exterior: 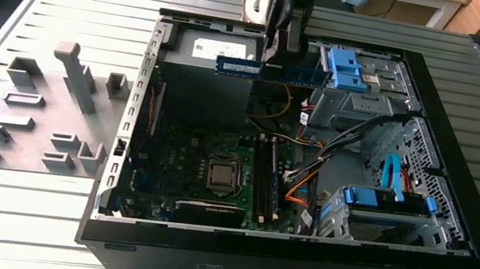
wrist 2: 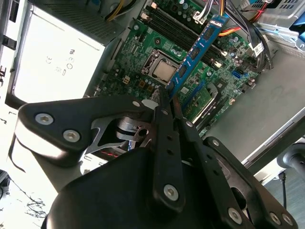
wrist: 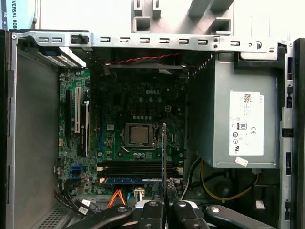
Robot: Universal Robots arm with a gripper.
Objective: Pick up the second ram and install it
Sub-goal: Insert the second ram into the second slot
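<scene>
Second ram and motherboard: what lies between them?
Nothing: in the first wrist view the second ram, held by the gripper, hangs over the motherboard.

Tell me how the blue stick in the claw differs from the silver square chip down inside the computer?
The blue stick is long and thin, while the silver chip is square. The stick stands on edge, clamped in the gripper above the open case. The chip lies flat in its socket on the green board. Both are computer parts.
</scene>
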